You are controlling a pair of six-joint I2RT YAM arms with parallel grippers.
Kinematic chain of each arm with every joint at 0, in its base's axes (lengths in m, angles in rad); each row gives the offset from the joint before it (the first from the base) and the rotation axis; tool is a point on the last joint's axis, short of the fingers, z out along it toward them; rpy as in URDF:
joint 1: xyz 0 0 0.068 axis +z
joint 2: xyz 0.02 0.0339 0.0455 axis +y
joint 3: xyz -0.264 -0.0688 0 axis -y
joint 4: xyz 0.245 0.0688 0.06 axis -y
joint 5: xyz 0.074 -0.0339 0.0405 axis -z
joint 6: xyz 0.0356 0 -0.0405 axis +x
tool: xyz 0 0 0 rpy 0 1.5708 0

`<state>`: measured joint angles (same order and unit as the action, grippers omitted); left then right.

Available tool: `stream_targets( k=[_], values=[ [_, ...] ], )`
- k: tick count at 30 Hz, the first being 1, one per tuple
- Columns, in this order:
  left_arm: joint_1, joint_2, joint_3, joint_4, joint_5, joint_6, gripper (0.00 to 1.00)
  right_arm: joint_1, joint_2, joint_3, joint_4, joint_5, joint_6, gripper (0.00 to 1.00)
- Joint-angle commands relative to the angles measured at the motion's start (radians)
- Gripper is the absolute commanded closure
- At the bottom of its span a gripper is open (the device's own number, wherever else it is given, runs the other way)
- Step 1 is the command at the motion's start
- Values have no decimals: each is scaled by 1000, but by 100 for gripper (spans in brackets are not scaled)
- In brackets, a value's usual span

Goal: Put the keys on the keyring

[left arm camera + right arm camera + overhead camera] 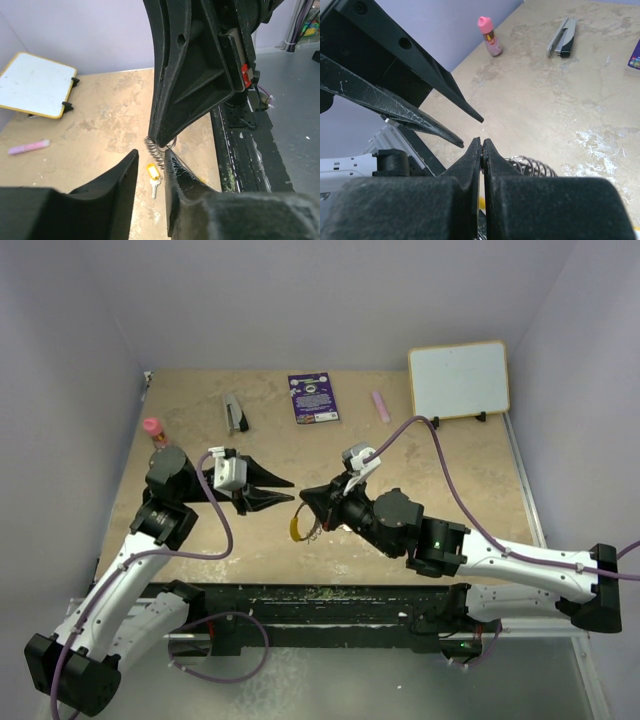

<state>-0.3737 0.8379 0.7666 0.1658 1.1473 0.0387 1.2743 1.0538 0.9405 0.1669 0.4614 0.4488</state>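
- Right end effector (481, 146) closed, seemingly pinching the ring (530, 165); its coil shows just beside the tips
- Left end effector (289, 490) open and empty, facing the right end effector, tips near but apart
- Key (153, 172) just below the right end effector; hanging or lying on the counter (100, 125), I cannot tell
- Likely best: keep the ring steady; left grips the ring too; approach slowly, since the tips could clash
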Motion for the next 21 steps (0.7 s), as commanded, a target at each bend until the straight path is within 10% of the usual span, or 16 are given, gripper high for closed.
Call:
stream_targets(
  k=[1, 21],
  values=[
    [-1, 5, 6, 2, 52, -17, 66, 8, -7, 45, 78, 13, -18, 100],
    [-24, 33, 47, -18, 66, -303, 46, 83, 75, 136, 144, 152, -90, 100]
  ],
)
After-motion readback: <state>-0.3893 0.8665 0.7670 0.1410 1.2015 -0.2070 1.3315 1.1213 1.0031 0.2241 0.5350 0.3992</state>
